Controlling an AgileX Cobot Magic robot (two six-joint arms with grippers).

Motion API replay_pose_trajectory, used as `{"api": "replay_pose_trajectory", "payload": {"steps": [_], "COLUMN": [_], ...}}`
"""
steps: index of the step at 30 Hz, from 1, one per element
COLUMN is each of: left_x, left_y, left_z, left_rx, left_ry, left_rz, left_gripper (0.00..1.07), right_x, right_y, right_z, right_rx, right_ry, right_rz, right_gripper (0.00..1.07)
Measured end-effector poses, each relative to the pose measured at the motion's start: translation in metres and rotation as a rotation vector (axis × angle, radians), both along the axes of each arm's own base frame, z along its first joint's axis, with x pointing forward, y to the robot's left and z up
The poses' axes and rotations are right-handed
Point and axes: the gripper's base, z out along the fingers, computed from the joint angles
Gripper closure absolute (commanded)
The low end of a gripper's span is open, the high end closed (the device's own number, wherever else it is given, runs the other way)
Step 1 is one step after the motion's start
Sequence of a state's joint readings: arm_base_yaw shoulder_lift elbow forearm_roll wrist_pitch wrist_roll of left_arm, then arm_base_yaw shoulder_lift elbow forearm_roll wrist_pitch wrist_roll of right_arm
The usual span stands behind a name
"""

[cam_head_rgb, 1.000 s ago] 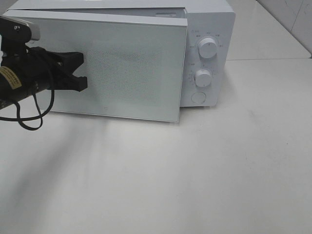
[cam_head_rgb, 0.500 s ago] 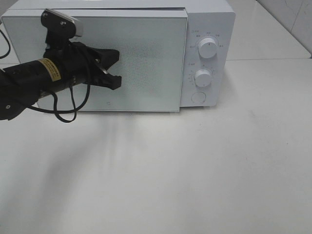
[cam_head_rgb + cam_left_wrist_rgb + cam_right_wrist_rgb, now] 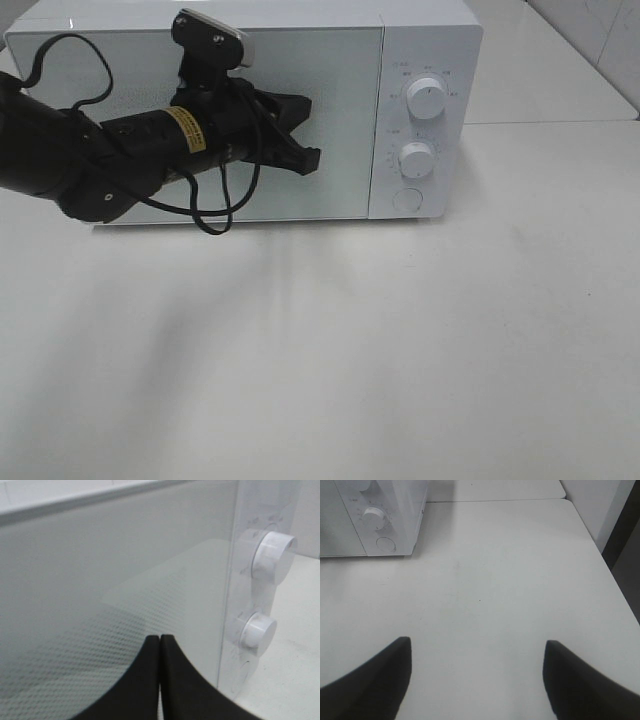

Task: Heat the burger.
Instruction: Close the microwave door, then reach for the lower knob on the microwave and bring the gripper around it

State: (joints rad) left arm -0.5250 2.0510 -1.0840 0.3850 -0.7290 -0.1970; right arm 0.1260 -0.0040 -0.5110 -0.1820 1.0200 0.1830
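The burger is hidden from every view. The white microwave (image 3: 425, 45) stands at the back of the table with its frosted door (image 3: 345, 150) flush against the body. My left gripper (image 3: 310, 133) is shut, empty, and reaches across the door front toward the control panel. In the left wrist view its fingers (image 3: 150, 670) meet right at the door glass (image 3: 100, 580); whether they touch it I cannot tell. My right gripper (image 3: 479, 642) is open and empty over the bare table, right of the microwave (image 3: 395, 515), and is outside the exterior high view.
Two white knobs (image 3: 427, 98) (image 3: 416, 158) and a round button (image 3: 406, 199) sit on the panel right of the door. The left arm's black cable (image 3: 215, 215) hangs in front of the door. The white table (image 3: 400, 350) spreads in front; its right edge (image 3: 610, 575) is near the right gripper.
The left arm swept rightward along the door front. The door, ajar a second ago, swung shut against the microwave body. The right gripper's state is unchanged.
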Motion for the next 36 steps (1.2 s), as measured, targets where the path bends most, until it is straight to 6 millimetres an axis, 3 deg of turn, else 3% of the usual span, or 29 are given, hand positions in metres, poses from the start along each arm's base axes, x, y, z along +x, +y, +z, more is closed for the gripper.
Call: {"api": "replay_pose_trajectory", "payload": {"steps": [9,21,23,24,25,26,27,28,29,30,36], "left_x": [-0.002,-0.015,-0.027,-0.027,-0.041,-0.041,-0.055,-0.063,-0.063,-0.075,-0.102], "left_y": [-0.035,-0.051,-0.048,-0.048,-0.049,-0.049,-0.048,-0.048,-0.048,-0.045,-0.032], "left_z": [0.005,0.020,0.030,0.030,0.038,0.038,0.042,0.045,0.045,0.049,0.059], "left_rx": [-0.020,-0.058,-0.037,-0.037,-0.007,-0.007,0.035,0.063,0.063,0.111,0.283], "left_ry": [-0.020,0.081,0.134,0.134,0.166,0.166,0.199,0.213,0.213,0.240,0.361], "left_rz": [-0.072,-0.065,-0.050,-0.050,-0.051,-0.051,-0.053,-0.055,-0.055,-0.051,0.018], "left_gripper": [1.07,1.07,0.91,0.91,0.70,0.70,0.40,0.28,0.28,0.07,0.06], "right_x": [0.000,0.000,0.000,0.000,0.000,0.000,0.000,0.000,0.000,0.000,0.000], "right_y": [0.000,0.000,0.000,0.000,0.000,0.000,0.000,0.000,0.000,0.000,0.000], "right_z": [0.000,0.000,0.000,0.000,0.000,0.000,0.000,0.000,0.000,0.000,0.000], "right_rx": [0.000,0.000,0.000,0.000,0.000,0.000,0.000,0.000,0.000,0.000,0.000], "right_ry": [0.000,0.000,0.000,0.000,0.000,0.000,0.000,0.000,0.000,0.000,0.000], "right_rz": [0.000,0.000,0.000,0.000,0.000,0.000,0.000,0.000,0.000,0.000,0.000], "right_gripper": [0.37,0.37,0.37,0.37,0.37,0.37,0.37,0.37,0.37,0.37,0.37]}}
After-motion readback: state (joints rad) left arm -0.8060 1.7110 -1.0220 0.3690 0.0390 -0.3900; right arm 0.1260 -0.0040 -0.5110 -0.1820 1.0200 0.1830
